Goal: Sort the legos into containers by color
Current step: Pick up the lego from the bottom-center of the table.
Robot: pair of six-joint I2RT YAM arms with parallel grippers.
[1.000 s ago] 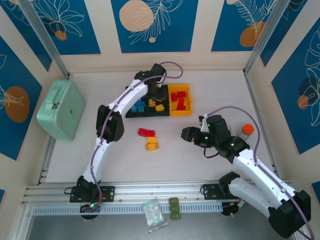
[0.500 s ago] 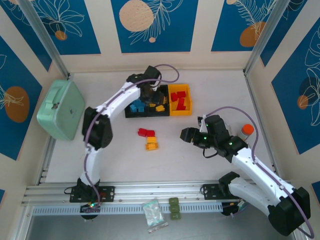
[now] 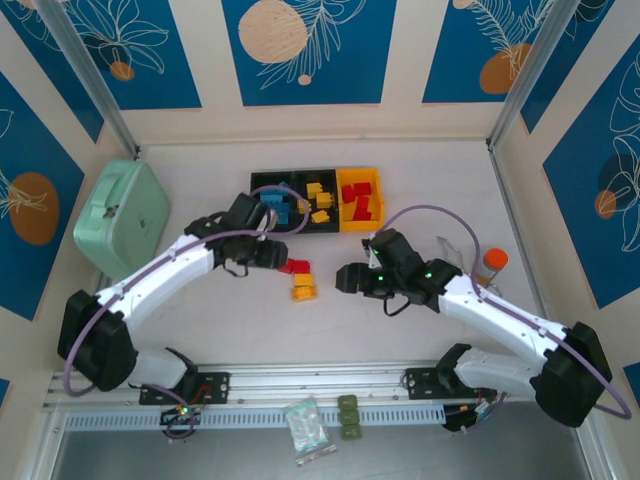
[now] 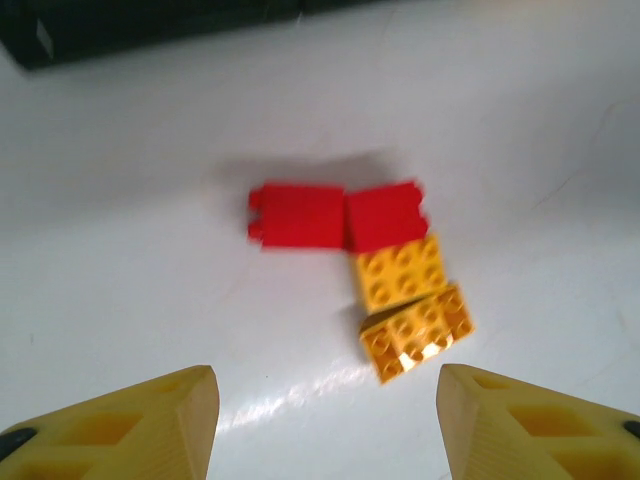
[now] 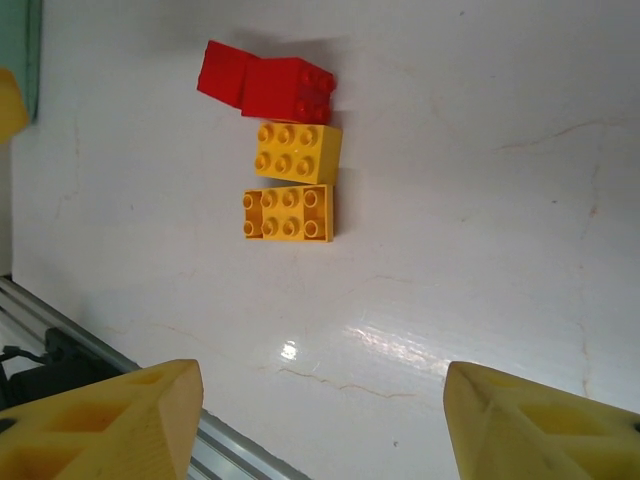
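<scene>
Pulled back from over the bins, the left gripper [image 3: 272, 256] now hovers just beside the loose cluster of bricks, on the left arm's side of it. The right gripper [image 3: 342, 278] has slid in closer from the opposite side. From where I stand, both have their yellow fingers spread apart with only bare table between them. Neither is holding anything.

The cluster lies between the two grippers and is all that is left on the table. It is two red bricks [image 4: 335, 217] side by side and touching, with two yellow bricks [image 5: 298, 152] in a short line running off one of the reds toward the arms' bases. The yellow nearest the reds touches them. In the left wrist view the farther yellow one looks slightly skewed.

Beyond the cluster, toward the back wall, the three bins stand in a row and already hold most of the pieces. The left black bin [image 3: 257, 182] holds blue ones. The middle black bin [image 3: 300, 180] holds yellow, and the yellow bin [image 3: 345, 178] holds red.

I'd call the sorting nearly done. No blue is loose, and four bricks remain: the reds for the yellow bin and the yellows for the middle black one. The left gripper looks best placed for the reds.
</scene>
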